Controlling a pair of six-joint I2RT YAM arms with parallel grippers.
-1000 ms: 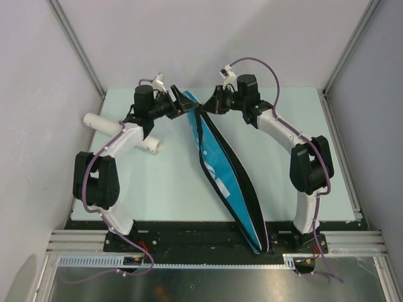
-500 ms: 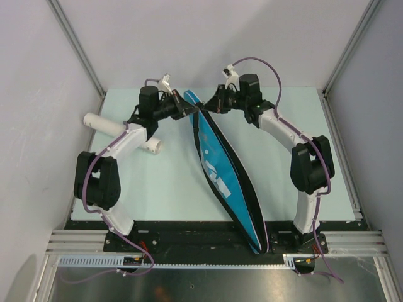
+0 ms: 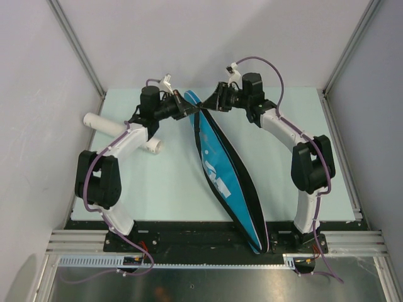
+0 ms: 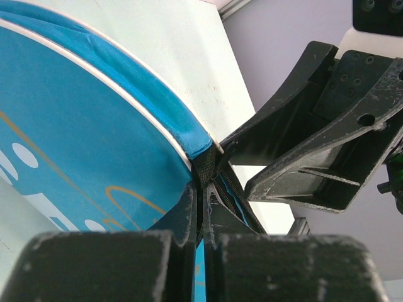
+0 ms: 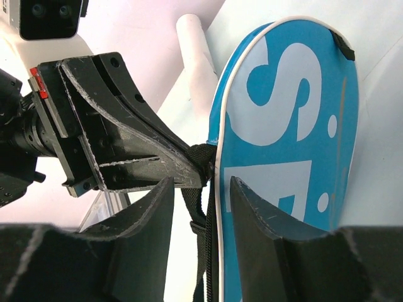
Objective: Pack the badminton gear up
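Note:
The long blue racket bag (image 3: 220, 167) with its black edge lies diagonally across the table, its far end raised between the two grippers. My left gripper (image 3: 191, 109) is shut on the black strap (image 4: 206, 171) at that end's rim, the webbing pinched between its jaws (image 4: 203, 195). My right gripper (image 3: 208, 105) faces it from the other side. Its jaws stand open around the strap (image 5: 203, 207) and the bag's white-piped edge (image 5: 286, 126), touching neither. A white cardboard tube (image 3: 107, 124) lies at the left, partly under my left arm.
The tube (image 5: 196, 53) also shows behind the bag in the right wrist view. Grey enclosure walls (image 3: 38, 94) and metal posts (image 3: 343, 56) close in the pale green table (image 3: 164, 182) on three sides. The bag's near end overhangs the black base rail (image 3: 189, 231).
My left gripper has shut on the strap at the bag's far end. My right gripper, shut there a moment ago, has opened and let go. The bag's end shifted slightly.

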